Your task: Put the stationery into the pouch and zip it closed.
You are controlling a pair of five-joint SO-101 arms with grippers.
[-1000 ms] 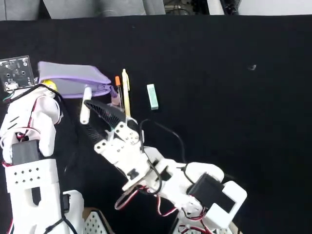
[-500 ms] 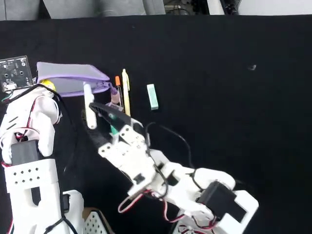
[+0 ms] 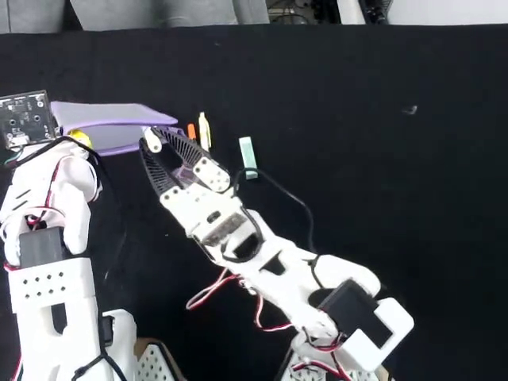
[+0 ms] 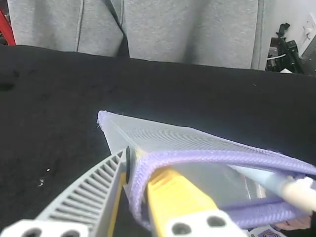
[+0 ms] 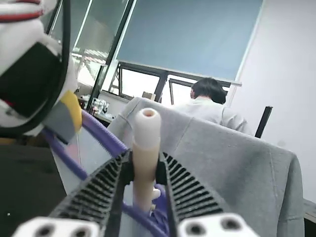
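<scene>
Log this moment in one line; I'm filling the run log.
left gripper: shut on pouch edge | right gripper: shut on white pen, at pouch mouth | table: orange pen, cream pen, green eraser

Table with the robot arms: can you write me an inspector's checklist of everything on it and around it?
Surface: black table, flat.
Job's things: purple pouch, mouth open; white pen, its tip at the pouch's mouth; orange pen, yellow pen and green eraser lying on the table beside the pouch.
Clutter: a small pale speck on the table.
Grippers: left gripper shut on the pouch's rim; right gripper shut on the white pen.
Cables: black cable and red wires along the right arm.
Surroundings: grey cloth behind the table's far edge.
</scene>
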